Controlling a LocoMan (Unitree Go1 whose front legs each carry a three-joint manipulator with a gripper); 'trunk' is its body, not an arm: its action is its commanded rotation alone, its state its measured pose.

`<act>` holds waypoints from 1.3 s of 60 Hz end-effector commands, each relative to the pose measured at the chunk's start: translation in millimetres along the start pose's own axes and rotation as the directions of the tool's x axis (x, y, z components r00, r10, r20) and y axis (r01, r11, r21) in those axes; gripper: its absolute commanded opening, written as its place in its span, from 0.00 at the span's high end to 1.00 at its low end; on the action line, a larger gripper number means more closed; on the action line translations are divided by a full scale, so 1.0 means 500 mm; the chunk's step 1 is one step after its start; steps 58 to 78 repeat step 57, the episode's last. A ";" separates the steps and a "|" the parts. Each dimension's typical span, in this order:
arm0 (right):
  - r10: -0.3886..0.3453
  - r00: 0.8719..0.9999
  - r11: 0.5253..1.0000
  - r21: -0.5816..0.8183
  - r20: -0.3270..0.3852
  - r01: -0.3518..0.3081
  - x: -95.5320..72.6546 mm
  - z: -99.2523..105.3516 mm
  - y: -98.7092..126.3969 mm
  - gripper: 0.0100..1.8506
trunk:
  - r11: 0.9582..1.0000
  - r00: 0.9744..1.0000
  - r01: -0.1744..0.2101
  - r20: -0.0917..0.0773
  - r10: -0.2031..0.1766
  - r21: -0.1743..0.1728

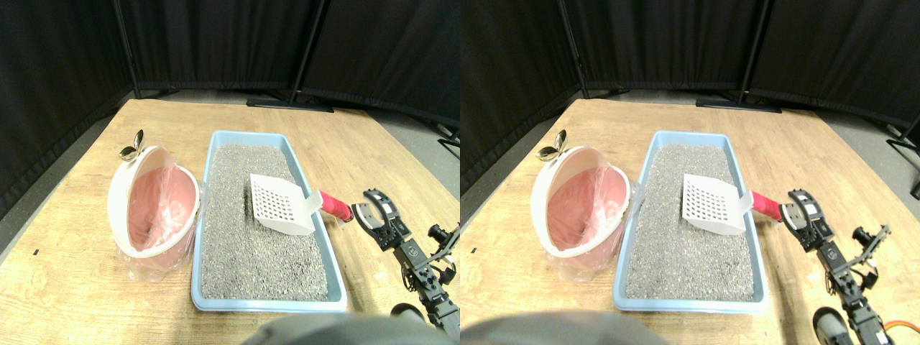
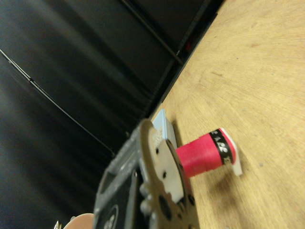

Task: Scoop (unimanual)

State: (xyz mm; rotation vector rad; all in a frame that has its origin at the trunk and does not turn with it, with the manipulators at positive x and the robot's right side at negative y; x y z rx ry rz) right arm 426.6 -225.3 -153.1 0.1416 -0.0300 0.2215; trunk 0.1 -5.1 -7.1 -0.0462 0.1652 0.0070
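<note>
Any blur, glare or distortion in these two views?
Stereo pair view: sharp and evenly lit, wide-angle bending of the table edges, mild sheen on the bin liner. Wrist view: rolled sideways, the jaw close and blurred, the red handle fairly sharp and casting a soft shadow on the wood.

i take the litter tray as my landmark: the scoop lies in it on the litter, handle sticking out over its right rim. left of it stands the bin; right of it, the right gripper.
</note>
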 end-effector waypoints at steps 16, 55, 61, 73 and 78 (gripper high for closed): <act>0.017 0.999 1.000 -0.026 0.028 -0.017 -0.048 0.002 0.030 0.98 | 0.999 0.999 0.033 0.007 -0.033 -0.008; 0.019 1.000 0.999 -0.039 0.020 -0.018 -0.043 -0.016 0.052 0.98 | 0.999 0.999 0.031 0.009 -0.031 -0.019; 0.018 1.000 0.999 -0.038 0.019 -0.018 -0.042 -0.016 0.052 0.98 | 0.999 1.000 0.030 0.009 -0.030 -0.020; 0.018 1.000 0.999 -0.038 0.019 -0.018 -0.042 -0.016 0.052 0.98 | 0.999 1.000 0.030 0.009 -0.030 -0.020; 0.018 1.000 0.999 -0.038 0.019 -0.018 -0.042 -0.016 0.052 0.98 | 0.999 1.000 0.030 0.009 -0.030 -0.020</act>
